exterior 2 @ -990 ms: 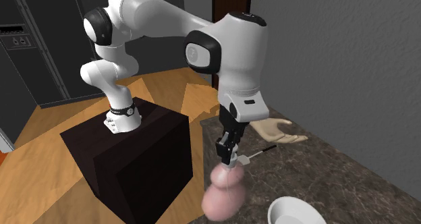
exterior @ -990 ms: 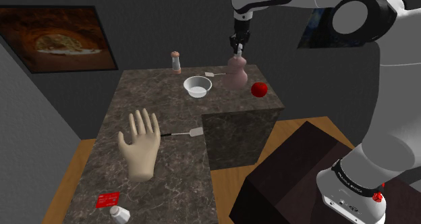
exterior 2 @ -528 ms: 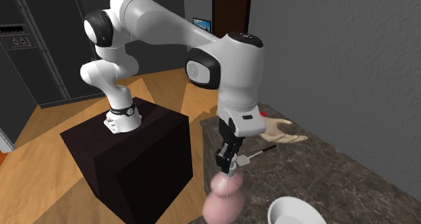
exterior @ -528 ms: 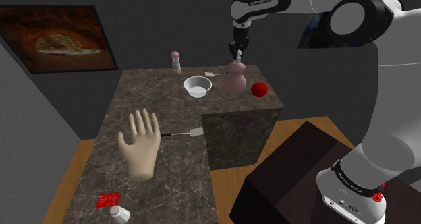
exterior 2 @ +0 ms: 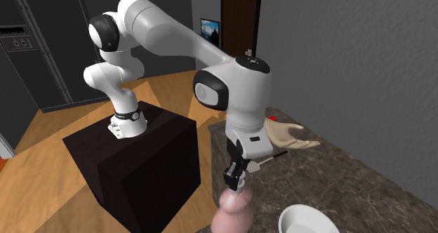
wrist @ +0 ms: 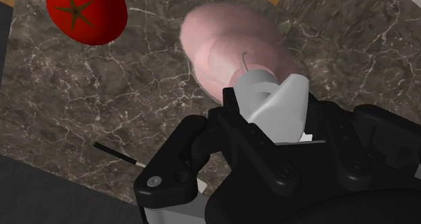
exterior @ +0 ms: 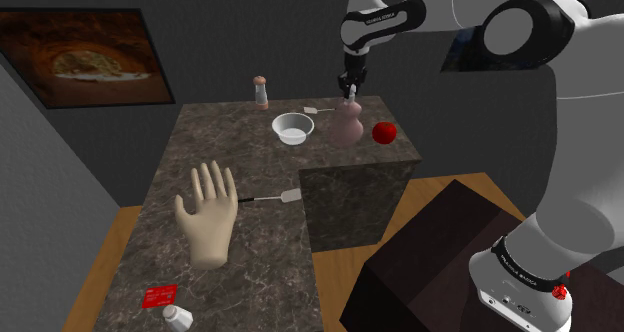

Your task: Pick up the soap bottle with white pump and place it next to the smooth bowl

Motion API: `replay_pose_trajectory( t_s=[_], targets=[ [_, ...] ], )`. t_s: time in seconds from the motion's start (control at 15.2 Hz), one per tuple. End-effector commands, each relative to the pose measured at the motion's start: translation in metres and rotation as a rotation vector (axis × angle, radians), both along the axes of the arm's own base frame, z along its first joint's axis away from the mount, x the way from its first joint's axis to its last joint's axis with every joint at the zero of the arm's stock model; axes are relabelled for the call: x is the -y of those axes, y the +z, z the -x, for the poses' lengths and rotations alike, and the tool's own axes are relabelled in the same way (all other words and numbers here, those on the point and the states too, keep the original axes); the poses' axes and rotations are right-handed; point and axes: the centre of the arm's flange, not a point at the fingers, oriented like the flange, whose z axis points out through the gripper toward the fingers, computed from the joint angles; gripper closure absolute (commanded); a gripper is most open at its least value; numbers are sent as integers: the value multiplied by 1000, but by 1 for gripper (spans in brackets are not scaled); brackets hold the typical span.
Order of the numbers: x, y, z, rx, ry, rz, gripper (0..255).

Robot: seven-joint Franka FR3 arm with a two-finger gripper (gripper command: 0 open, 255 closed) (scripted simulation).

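Observation:
A pink gourd-shaped soap bottle with a white pump stands upright at the counter's far end, between the white smooth bowl and a red tomato. My gripper comes down from above and is shut on the pump head. In the wrist view the black fingers clasp the white pump, with the pink body below it and the tomato off to one side. In the second exterior view the gripper holds the bottle close to the bowl.
On the dark marble counter are a small shaker, a beige hand model, a spatula, a thin utensil, a red card and a small white jar. The counter's edge drops off just past the tomato.
The gripper has lowered with the bottle in its grip, bringing it down beside the bowl. Nothing else on the counter moved.

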Motion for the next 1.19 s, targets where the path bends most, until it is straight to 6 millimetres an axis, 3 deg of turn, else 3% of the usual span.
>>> replay_pose_trajectory(
  t_s=[0.0, 0.46, 0.99, 1.06, 1.12],
  targets=[
    [0, -10, -1, 2, 0, 0, 255],
    [0, -50, -1, 2, 0, 0, 255],
    [0, -50, -1, 2, 0, 0, 255],
    [0, -50, -1, 2, 0, 0, 0],
    [0, -51, -1, 2, 0, 0, 0]
  ],
)
